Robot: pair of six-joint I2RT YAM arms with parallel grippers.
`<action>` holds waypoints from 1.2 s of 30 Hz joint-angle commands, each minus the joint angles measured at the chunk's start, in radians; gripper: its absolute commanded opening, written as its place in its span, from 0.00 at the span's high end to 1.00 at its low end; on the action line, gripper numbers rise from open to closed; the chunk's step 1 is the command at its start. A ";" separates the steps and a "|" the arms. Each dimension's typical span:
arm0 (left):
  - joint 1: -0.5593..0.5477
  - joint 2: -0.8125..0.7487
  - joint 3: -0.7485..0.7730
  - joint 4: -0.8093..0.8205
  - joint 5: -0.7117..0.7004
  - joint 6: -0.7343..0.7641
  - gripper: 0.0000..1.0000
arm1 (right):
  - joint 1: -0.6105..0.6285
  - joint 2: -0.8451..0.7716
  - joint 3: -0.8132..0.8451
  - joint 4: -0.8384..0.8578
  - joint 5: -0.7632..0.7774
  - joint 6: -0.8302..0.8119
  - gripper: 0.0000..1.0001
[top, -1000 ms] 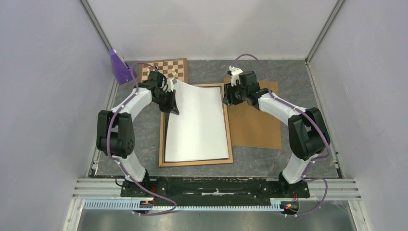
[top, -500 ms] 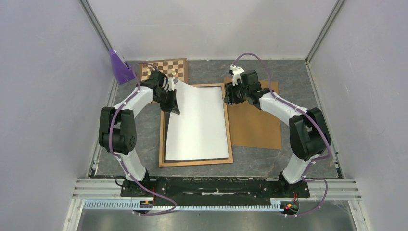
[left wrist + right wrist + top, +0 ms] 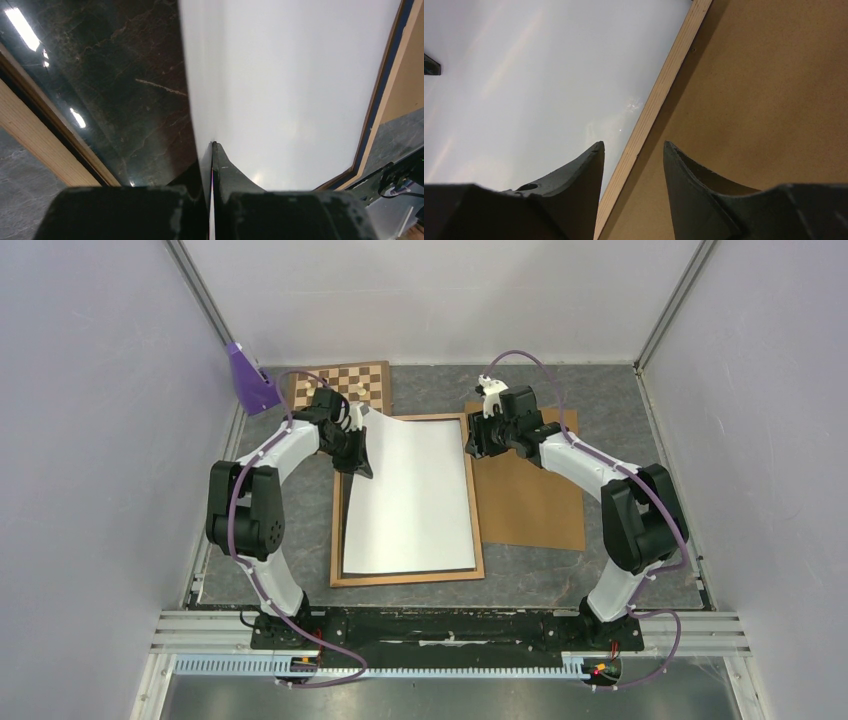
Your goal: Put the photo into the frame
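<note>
Inside the frame (image 3: 408,578), the photo (image 3: 410,500) is laid white back up, with its left edge pinched by the left gripper (image 3: 212,146). The jaws of the right gripper (image 3: 632,146) are parted, empty, above the frame's right rail.

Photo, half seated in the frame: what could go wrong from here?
1. The left end effector pinches the photo by a thin strip of its left edge, and that corner is lifted and bowed. A hard pull could crease the sheet or let it slip out.
2. The open right end effector straddles the frame at its right rail. Coming down, it might strike the rail and shove the frame towards the backing board.
</note>
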 commanded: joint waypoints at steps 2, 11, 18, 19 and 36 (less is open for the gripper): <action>-0.003 -0.019 -0.016 0.079 -0.018 -0.025 0.98 | -0.006 -0.051 -0.008 0.017 -0.008 -0.010 0.50; -0.003 -0.025 -0.021 0.091 -0.029 -0.035 0.98 | -0.005 -0.056 -0.018 0.021 -0.008 -0.010 0.51; -0.003 -0.029 -0.035 0.093 -0.026 -0.040 0.98 | -0.006 -0.054 -0.021 0.024 -0.011 -0.008 0.50; -0.003 -0.028 -0.035 0.093 -0.025 -0.040 0.98 | -0.005 -0.054 -0.021 0.025 -0.012 -0.008 0.51; -0.003 -0.061 -0.070 0.094 -0.040 -0.045 0.91 | -0.005 -0.047 -0.026 0.028 -0.020 -0.003 0.51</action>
